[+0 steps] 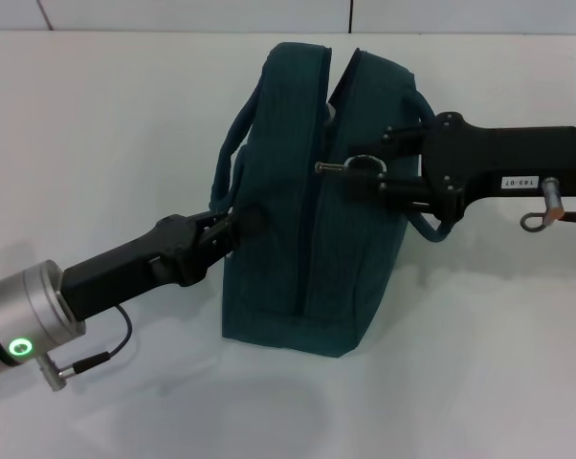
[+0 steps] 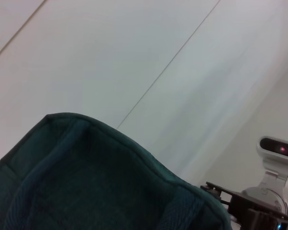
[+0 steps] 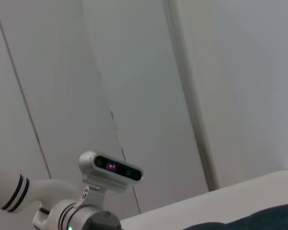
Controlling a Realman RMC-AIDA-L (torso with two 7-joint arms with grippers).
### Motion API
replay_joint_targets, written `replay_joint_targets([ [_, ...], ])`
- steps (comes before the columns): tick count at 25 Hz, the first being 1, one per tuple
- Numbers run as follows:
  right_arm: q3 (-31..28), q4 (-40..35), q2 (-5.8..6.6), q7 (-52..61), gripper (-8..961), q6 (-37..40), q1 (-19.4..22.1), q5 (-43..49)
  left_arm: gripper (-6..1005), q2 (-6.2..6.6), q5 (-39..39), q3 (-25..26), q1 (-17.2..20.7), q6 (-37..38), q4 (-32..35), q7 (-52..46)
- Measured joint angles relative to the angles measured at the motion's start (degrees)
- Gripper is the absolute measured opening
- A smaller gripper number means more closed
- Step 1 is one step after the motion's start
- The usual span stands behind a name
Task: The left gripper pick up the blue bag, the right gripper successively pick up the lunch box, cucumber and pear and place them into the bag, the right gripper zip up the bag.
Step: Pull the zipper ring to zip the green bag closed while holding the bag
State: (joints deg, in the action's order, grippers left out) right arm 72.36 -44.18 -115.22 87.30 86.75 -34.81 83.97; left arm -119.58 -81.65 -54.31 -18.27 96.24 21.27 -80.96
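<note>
The blue bag (image 1: 307,249) stands on the white table (image 1: 97,115). Its top seam is closed along the near part and gapes a little at the far end. My left gripper (image 1: 232,222) is shut on the bag's left side by a loop handle (image 1: 232,143). My right gripper (image 1: 369,174) reaches in from the right and is shut on the metal ring zipper pull (image 1: 363,163) at the top seam. Bag fabric fills the lower left wrist view (image 2: 86,182), and a strip shows in the right wrist view (image 3: 263,218). The lunch box, cucumber and pear are out of view.
The bag's second handle (image 1: 432,225) hangs under my right arm. The table's far edge (image 1: 173,32) lies behind the bag. The other arm's wrist camera shows in each wrist view (image 2: 278,148) (image 3: 110,167).
</note>
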Motion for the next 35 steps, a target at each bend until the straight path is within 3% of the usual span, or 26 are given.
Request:
replay_joint_targets([
  [12, -0.03, 1.29, 0.19, 4.39, 449, -0.24, -1.12, 0.20, 50, -0.05, 0.00, 0.00, -0.10, 0.00, 0.00, 0.01],
  [17, -0.03, 1.30, 0.52, 5.47, 568, -0.53, -1.14, 0.28, 50, -0.05, 0.00, 0.00, 0.04, 0.00, 0.00, 0.01],
  [28, -0.07, 1.27, 0.88, 7.28, 559, -0.63, -1.36, 0.35, 50, -0.04, 0.00, 0.00, 0.08, 0.01, 0.00, 0.01],
  [35, 0.32, 0.79, 0.57, 8.07, 476, -0.58, -2.06, 2.53, 50, -0.04, -0.01, 0.00, 0.03, 0.08, 0.00, 0.01],
])
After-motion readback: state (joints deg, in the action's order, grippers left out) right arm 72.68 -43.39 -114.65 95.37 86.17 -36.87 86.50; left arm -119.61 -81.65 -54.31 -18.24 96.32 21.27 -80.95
